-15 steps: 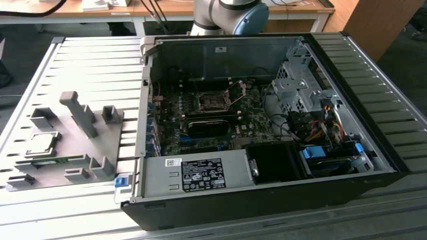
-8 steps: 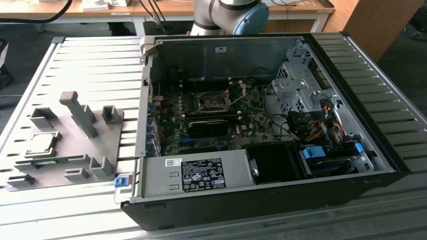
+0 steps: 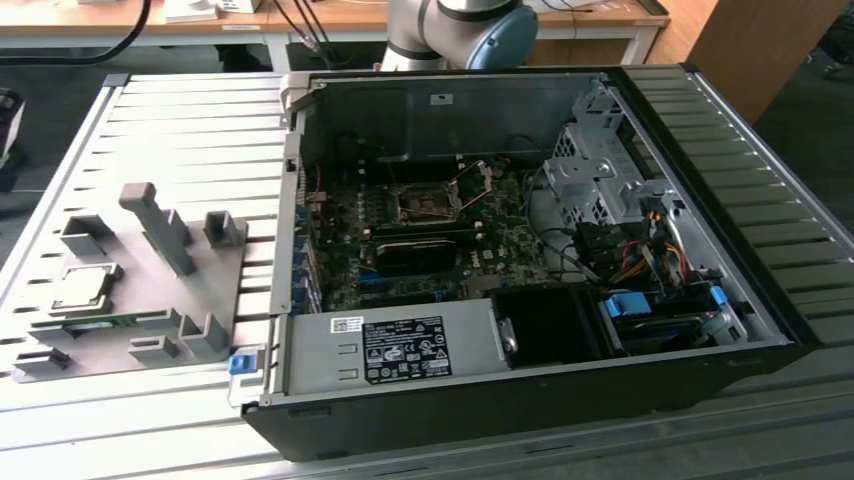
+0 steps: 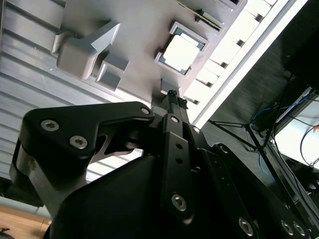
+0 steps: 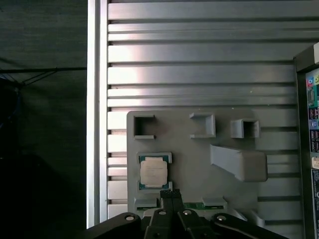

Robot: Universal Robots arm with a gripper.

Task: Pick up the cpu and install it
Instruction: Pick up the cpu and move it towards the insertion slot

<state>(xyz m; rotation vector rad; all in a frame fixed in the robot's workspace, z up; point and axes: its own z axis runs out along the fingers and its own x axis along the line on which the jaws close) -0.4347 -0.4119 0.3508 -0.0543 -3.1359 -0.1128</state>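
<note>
Aluminium slat table point(image 3: 174, 130) under everything; carries open case point(image 3: 534, 380) and, at the exterior view's left of it, grey tray point(image 3: 147, 300). Holds cpu point(image 3: 83, 288) flat in a tray pocket, silver top up, well apart from socket point(image 3: 424, 205) inside case.

Risks, as judged:
- Case: crowded with cables and brackets around socket; likely to snag or clip a wall on any carry inward.
- Tray: raised tabs hug two opposite edges of cpu, tall posts stand near; tips closed as now would probably strike tab or lid rather than straddle chip.
- cpu: thin, smooth, little edge to grip; could slip, tilt in the hold, or seat skewed and damage socket contacts.

Jaws: gripper point(image 5: 171, 193) tips pressed together, gripping nothing; reads the same in second wrist view point(image 4: 174, 95).

Position: cpu point(image 5: 152, 172) not between jaws. Lies lower than tips, just ahead of them and offset to one side; apart, no contact. Green strip point(image 5: 194, 205) appears farther from tips than cpu, but near enough to be hit by mistake.
</note>
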